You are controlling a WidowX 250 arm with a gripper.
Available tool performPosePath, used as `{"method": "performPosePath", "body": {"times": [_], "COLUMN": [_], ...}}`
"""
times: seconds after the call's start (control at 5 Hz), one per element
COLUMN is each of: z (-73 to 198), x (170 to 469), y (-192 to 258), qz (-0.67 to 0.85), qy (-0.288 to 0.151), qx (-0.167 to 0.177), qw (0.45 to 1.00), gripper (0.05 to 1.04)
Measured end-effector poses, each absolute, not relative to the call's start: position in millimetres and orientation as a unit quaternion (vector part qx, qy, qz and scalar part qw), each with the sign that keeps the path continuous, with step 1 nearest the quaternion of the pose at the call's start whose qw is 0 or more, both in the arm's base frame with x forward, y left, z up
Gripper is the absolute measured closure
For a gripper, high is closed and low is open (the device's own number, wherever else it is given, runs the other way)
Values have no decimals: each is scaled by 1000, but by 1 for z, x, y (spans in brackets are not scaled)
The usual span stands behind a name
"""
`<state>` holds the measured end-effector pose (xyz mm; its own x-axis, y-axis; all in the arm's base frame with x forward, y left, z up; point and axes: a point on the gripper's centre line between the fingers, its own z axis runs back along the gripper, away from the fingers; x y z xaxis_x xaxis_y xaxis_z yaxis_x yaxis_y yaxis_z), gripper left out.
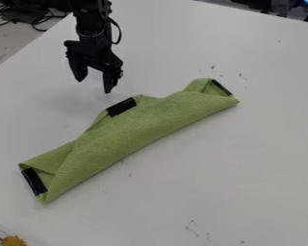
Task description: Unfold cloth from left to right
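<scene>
Green cloth (pixel 134 134), woven, matt, slightly rough; black strips (pixel 121 106) smooth; white tabletop (pixel 214 168) smooth.

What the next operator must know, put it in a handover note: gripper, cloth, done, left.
Gripper: open, holding nothing, hanging over the white table near the cloth's middle black strip.
Cloth: green, folded into a long, slanting band, with another black strip at each end.
Done: no unfolding evident.
Left: the whole unfolding, left to right; probably start by grasping an edge.

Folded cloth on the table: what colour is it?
The cloth is plain light green, best seen in the camera view.
</scene>
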<state>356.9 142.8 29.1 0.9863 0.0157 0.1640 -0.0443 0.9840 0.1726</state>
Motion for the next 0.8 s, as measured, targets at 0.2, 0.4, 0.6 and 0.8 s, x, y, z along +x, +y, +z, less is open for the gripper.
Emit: {"method": "performPosePath", "body": {"times": [0.2, 0.4, 0.6, 0.8], "z": [16, 21, 48, 58], "x": [352, 346, 347, 344], "y": [141, 141, 132, 112], "qz": [17, 15, 9, 6], "qy": [-63, -63, -102, -111], "qx": [83, 99, 125, 130], "qw": [994, 993, 987, 985], "gripper": [83, 83, 83, 83]}}
